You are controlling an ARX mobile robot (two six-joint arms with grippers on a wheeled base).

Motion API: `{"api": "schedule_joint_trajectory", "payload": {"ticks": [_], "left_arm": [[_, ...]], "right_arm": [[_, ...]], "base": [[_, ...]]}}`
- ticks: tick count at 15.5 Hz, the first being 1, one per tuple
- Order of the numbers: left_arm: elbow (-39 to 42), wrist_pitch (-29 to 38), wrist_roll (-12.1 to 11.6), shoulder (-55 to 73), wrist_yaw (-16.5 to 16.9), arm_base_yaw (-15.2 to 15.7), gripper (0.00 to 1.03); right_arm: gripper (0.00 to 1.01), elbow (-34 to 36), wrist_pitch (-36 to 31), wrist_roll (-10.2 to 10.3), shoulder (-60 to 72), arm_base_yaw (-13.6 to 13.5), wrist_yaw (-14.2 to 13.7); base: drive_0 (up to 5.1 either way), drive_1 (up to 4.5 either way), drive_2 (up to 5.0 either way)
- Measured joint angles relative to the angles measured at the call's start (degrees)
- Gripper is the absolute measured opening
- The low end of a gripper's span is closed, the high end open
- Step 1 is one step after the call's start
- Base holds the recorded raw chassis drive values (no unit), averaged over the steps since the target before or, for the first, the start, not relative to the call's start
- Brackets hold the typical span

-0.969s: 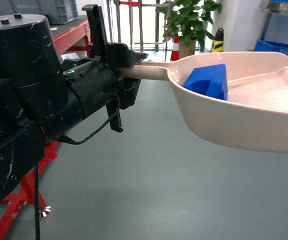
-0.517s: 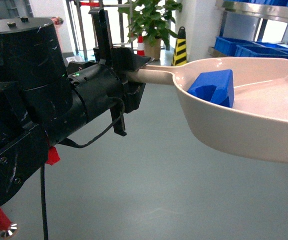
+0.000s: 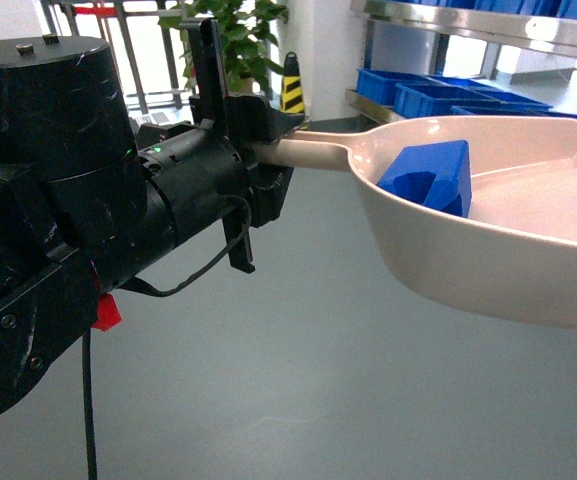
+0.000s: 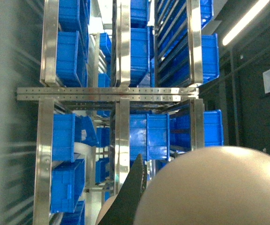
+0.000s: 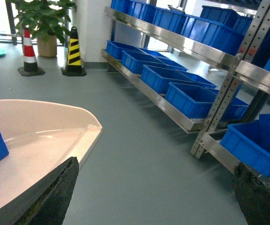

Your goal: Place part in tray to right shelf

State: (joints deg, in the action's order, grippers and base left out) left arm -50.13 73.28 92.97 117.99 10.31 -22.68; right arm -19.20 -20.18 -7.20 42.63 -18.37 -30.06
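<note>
The big steel shelf [image 5: 172, 42] with blue crates [image 5: 191, 96] fills the upper right of the right wrist view. The tray [image 3: 488, 250] sits at the right of the head view. The left gripper [image 3: 258, 150] is clamped on its handle. The right gripper's [image 5: 158, 187] black fingers [image 5: 55, 197] are wide apart. The little blue part [image 3: 430, 178] lies inside the tray, near the handle.

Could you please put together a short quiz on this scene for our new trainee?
1. True or false: the part lies inside the tray.
2. Which pincer holds the tray's handle: A left, B right?
3. Fill in: beside the potted plant stand two striped ____.

Key: 1 true. 2 A, the left pincer. 3 cones.
</note>
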Motion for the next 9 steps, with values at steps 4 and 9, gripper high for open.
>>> {"api": "schedule_joint_trajectory", "payload": {"ticks": [4,9], "left_arm": [[0.00,0.04,0.02,0.00,-0.02,0.02,0.13],[0.00,0.04,0.02,0.00,0.02,0.00,0.13]], "right_arm": [[0.98,0.00,-0.02,0.00,0.00,0.00,0.00],[0.98,0.00,0.00,0.00,0.02,0.00,0.00]], "base": [[-1.5,-1.55,-1.5],[-1.5,-1.55,-1.5]]}}
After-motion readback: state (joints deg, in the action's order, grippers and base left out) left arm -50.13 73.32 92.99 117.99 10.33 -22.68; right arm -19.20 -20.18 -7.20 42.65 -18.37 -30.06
